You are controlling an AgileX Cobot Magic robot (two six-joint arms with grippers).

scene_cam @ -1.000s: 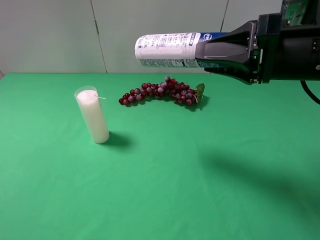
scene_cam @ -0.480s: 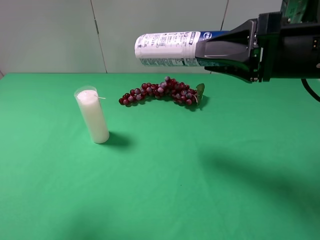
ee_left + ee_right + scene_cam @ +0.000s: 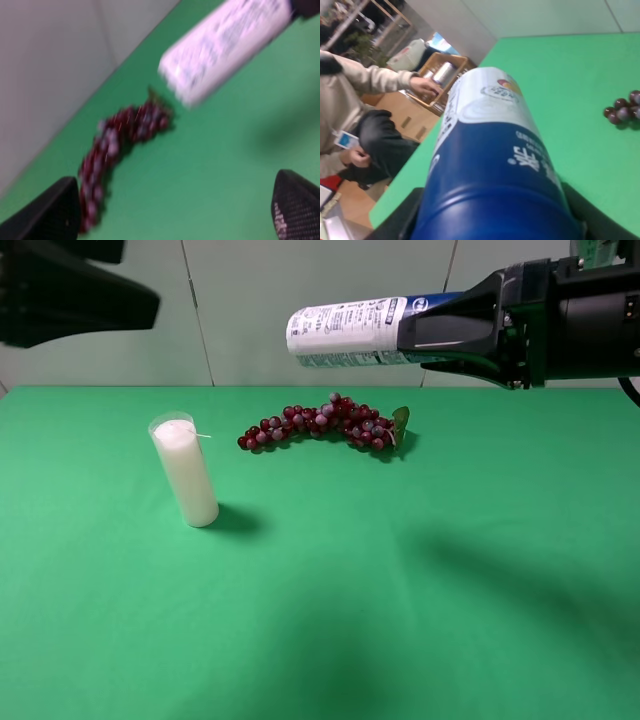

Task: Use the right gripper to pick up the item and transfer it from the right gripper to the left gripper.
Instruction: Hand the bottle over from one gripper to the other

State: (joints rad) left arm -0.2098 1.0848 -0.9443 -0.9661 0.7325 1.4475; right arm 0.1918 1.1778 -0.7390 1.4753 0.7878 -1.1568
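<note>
The item, a spray can [image 3: 345, 332] with a white-and-blue label, hangs sideways high above the back of the table, cap end inside my right gripper [image 3: 410, 337], which is shut on it. In the right wrist view the can [image 3: 495, 165] fills the frame between the dark fingers [image 3: 402, 222]. My left gripper [image 3: 140, 305] shows as a dark shape at the top left, well apart from the can's free end. Its wrist view is blurred: its fingers [image 3: 50, 212] stand wide apart with nothing between them, and the can [image 3: 225, 47] lies ahead.
A white candle in clear glass [image 3: 187, 472] stands upright on the green table [image 3: 400, 590] at the left. A bunch of red grapes [image 3: 320, 423] lies at the back middle, under the can. A person shows beyond the table in the right wrist view.
The left gripper has come into view at the top left. The right gripper has shifted the can slightly to the right and up.
</note>
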